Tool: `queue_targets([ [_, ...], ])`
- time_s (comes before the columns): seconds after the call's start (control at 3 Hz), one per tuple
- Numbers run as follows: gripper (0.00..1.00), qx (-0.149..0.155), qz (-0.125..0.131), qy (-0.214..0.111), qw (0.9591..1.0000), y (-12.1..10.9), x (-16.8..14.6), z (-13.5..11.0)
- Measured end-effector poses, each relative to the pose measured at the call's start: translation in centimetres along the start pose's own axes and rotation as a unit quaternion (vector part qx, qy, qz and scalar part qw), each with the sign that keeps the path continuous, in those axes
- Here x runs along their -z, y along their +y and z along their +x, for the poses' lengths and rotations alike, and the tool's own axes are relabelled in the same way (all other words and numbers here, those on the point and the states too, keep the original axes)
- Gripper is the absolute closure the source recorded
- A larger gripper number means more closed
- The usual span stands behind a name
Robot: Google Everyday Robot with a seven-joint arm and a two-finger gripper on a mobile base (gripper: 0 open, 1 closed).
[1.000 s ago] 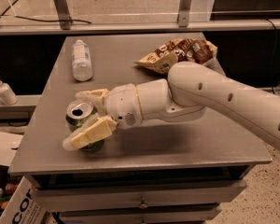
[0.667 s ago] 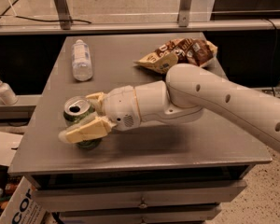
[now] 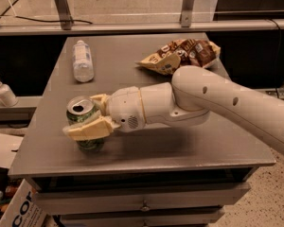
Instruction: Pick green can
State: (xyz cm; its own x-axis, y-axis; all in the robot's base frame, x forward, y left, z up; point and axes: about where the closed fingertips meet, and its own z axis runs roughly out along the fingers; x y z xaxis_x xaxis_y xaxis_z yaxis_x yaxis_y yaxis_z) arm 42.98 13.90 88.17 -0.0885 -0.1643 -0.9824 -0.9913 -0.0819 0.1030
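The green can [image 3: 82,115] stands upright near the front left of the grey table [image 3: 180,145], its silver top with the pull-tab opening showing. My gripper [image 3: 87,118] reaches in from the right and is shut on the can. One cream finger [image 3: 89,128] crosses the can's front, the other [image 3: 100,100] lies behind it. The can's lower part shows below the front finger. Whether its base rests on the table or hangs just above it, I cannot tell.
A clear plastic bottle [image 3: 82,60] lies at the back left of the table. A brown snack bag [image 3: 182,54] lies at the back right, behind my arm. A soap dispenser [image 3: 4,91] stands on a ledge to the left. Cardboard boxes [image 3: 9,193] sit on the floor at lower left.
My fingers have closed in around the can and the front finger now presses across its side. The can and gripper have stayed in about the same place.
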Motion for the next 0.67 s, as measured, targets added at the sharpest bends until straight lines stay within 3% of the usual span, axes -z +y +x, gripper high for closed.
queue_targets([
  [0.33, 1.00, 0.011, 0.025, -0.016, 0.9995, -1.1, 2.6, -2.0],
  [0.67, 1.00, 0.029, 0.055, -0.033, 0.9976, -2.4, 6.2, -5.0],
])
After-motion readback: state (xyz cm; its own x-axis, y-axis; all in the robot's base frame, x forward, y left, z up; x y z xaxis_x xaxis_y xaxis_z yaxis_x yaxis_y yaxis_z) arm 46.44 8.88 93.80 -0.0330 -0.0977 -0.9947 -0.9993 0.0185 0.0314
